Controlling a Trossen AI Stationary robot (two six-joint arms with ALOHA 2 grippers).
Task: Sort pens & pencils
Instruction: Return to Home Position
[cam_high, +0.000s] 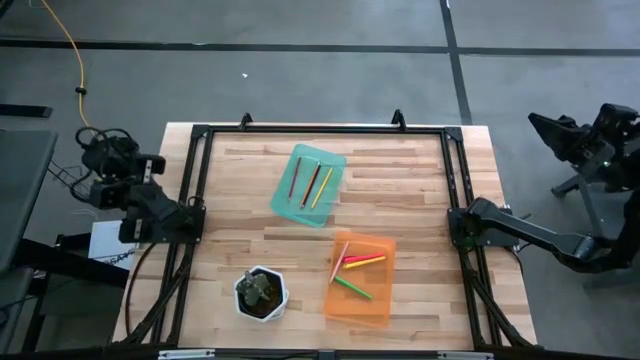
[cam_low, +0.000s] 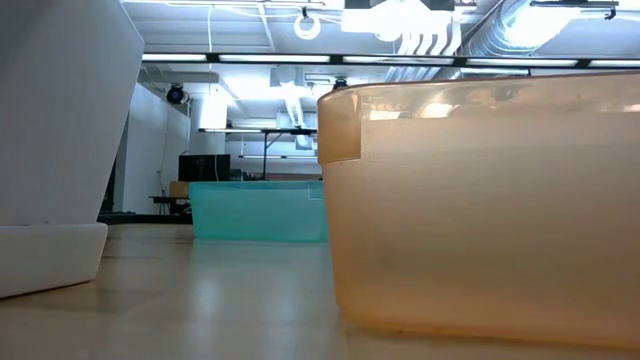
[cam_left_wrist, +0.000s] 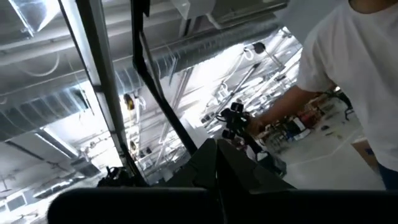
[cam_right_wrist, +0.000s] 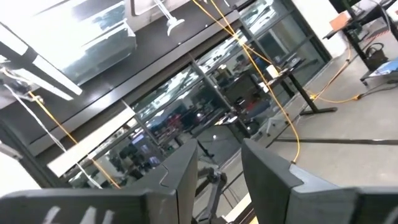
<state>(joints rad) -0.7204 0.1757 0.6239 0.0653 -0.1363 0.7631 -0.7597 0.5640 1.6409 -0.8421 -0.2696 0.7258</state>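
The pens & pencils lie in two flat trays. A red-brown, a dark brown and a yellow one (cam_high: 310, 184) rest in the green tray (cam_high: 332, 165). A pale peach, a pink, a yellow and a green one (cam_high: 355, 270) rest in the orange tray (cam_high: 375, 305). My left gripper (cam_left_wrist: 216, 146) is shut on nothing, folded back off the table's left edge (cam_high: 105, 150) and pointing up into the room. My right gripper (cam_right_wrist: 219, 177) is open with nothing between its fingers, raised off the table's right edge (cam_high: 550, 127).
A white hexagonal plant pot (cam_high: 261, 293) stands near the front edge, left of the orange tray. A black frame (cam_high: 320, 130) runs around the tabletop. In the left wrist view a person in a white sleeve (cam_left_wrist: 348, 62) stands beyond the table.
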